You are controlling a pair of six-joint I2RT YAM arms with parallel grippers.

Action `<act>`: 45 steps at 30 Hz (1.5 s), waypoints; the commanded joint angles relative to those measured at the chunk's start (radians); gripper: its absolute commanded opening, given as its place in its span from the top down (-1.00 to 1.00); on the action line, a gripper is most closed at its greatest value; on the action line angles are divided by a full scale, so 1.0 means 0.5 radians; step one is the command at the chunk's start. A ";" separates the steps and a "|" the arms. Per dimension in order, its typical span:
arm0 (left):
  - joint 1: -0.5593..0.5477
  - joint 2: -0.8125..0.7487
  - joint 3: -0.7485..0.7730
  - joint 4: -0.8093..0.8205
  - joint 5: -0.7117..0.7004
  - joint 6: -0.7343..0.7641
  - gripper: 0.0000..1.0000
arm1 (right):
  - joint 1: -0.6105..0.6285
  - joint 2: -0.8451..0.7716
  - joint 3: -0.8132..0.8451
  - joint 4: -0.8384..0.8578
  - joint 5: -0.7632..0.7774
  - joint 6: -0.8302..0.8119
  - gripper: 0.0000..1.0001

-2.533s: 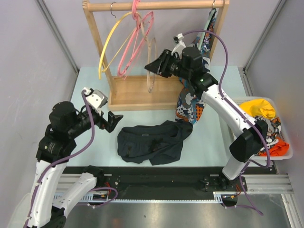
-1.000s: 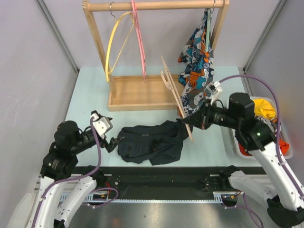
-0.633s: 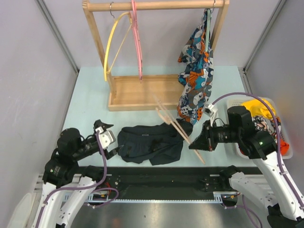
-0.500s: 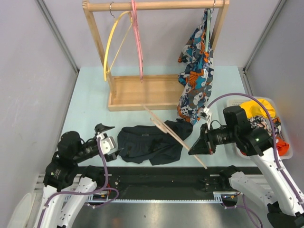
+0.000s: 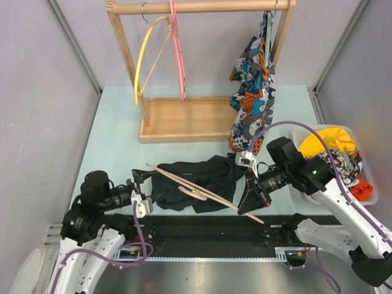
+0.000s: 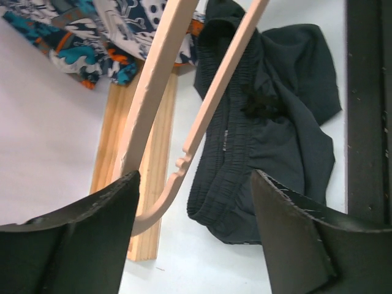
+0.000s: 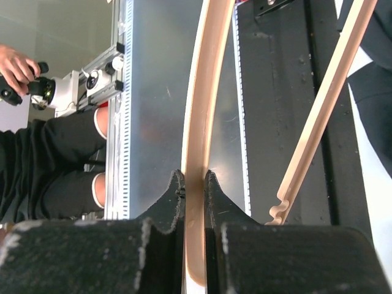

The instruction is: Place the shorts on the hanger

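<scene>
Pale blue counter (image 5: 116, 135) carries the shorts (image 5: 208, 174), crumpled near its front edge between the two arms. From above, the hanger (image 5: 184, 182) slants low across them. Only the right wrist view shows the right tool (image 7: 195, 184) pinched tight on one hanger arm, with a person's hand (image 7: 18, 67) beyond the counter's edge. The left wrist view shows the left tool (image 6: 193, 214) spread wide, with the hanger's curved end between its fingers; whether they touch is unclear.
</scene>
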 commanded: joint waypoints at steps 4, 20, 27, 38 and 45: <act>0.015 0.066 0.134 -0.078 0.171 0.269 -0.34 | 0.081 0.080 0.015 0.134 -0.006 -0.036 1.00; 0.015 0.188 0.082 0.042 -0.215 0.198 -0.29 | 0.151 0.166 0.018 0.257 0.041 0.038 1.00; 0.015 0.363 0.113 -0.187 -0.034 0.400 0.16 | 0.161 0.182 0.034 0.281 0.041 0.044 1.00; 0.015 0.452 0.181 -0.314 -0.025 0.223 0.99 | 0.182 0.249 0.260 0.465 0.770 -0.066 -0.78; 0.015 0.550 0.242 -0.280 -0.037 -0.014 0.99 | 0.191 0.209 0.457 0.570 1.142 -0.421 -1.00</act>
